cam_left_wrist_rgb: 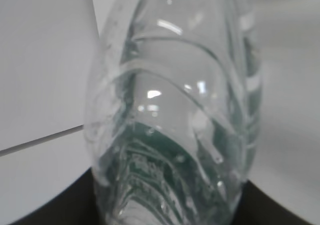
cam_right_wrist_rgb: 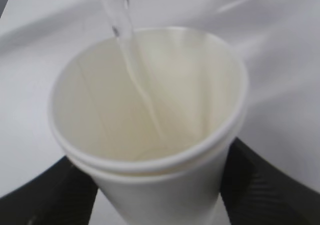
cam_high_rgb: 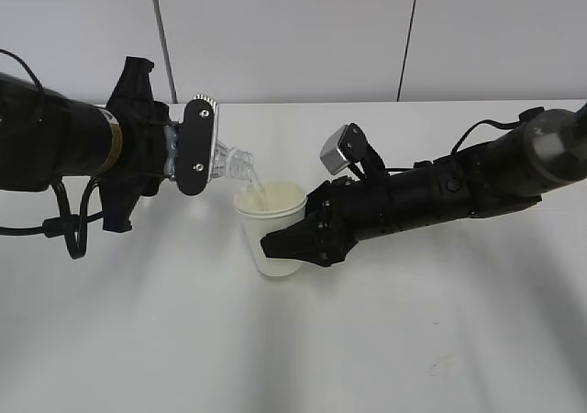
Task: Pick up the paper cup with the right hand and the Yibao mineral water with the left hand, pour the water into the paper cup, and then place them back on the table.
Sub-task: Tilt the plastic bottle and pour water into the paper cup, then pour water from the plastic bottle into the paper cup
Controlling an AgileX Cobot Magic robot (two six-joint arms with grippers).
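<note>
The left hand (cam_high_rgb: 197,147) is holding the Yibao mineral water (cam_high_rgb: 229,163) tipped over on its side, neck pointing toward the middle of the exterior view and slightly down. Most of the bottle is hidden between the black fingers and the arm behind them — only the clear shoulder and open mouth are showing. A thin stream of water is running from the mouth into the paper cup (cam_high_rgb: 272,228) just below it. The jaws are closing on the bottle's body.

In the left wrist view the bottle (cam_left_wrist_rgb: 175,120) is filling the middle of the picture, blurred and cut off at top and bottom; ribs and a band of dark green are showing through the plastic, but the lettering is too soft to read. The gripper itself is appearing only as dark corners at the lower edge.

The right hand (cam_high_rgb: 307,234) is clamping the cup from the side, holding it upright and slightly tilted. Whether its base is touching the table (cam_high_rgb: 293,358) or hanging just above it is hard to tell. In the right wrist view the cup (cam_right_wrist_rgb: 150,135) is sitting between two dark fingers (cam_right_wrist_rgb: 250,180), its base out of frame, with the stream entering from the top edge — the bottle's mouth is barely in view.
</note>
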